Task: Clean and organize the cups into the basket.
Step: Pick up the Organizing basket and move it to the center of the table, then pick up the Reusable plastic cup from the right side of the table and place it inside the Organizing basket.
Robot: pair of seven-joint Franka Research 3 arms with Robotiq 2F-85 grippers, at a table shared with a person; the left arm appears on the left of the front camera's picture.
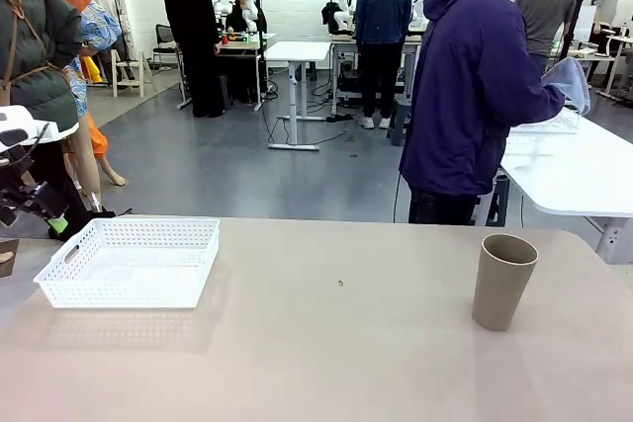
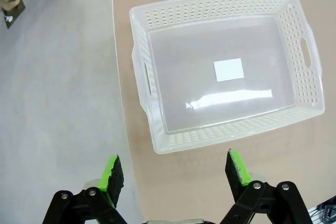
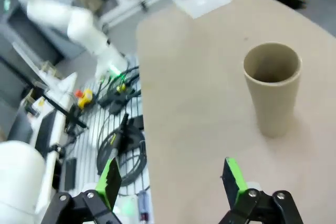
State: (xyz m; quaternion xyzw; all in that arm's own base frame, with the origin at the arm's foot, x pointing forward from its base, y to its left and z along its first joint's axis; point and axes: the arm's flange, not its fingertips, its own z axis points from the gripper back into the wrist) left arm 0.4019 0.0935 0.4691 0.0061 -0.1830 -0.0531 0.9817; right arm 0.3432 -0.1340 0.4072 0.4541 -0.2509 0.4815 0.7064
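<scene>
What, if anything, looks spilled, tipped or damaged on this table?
Nothing stands out. The tan cup stands upright and intact; the white basket sits flat, empty, near the left edge of the table. A tiny dark speck lies mid-table, too small to identify.

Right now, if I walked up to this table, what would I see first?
A tall tan cup standing upright on the right side of the table, alone. Far over on the left sits a white lattice basket with nothing in it. Behind the table a person in a dark blue hooded jacket stands turned away.
</scene>
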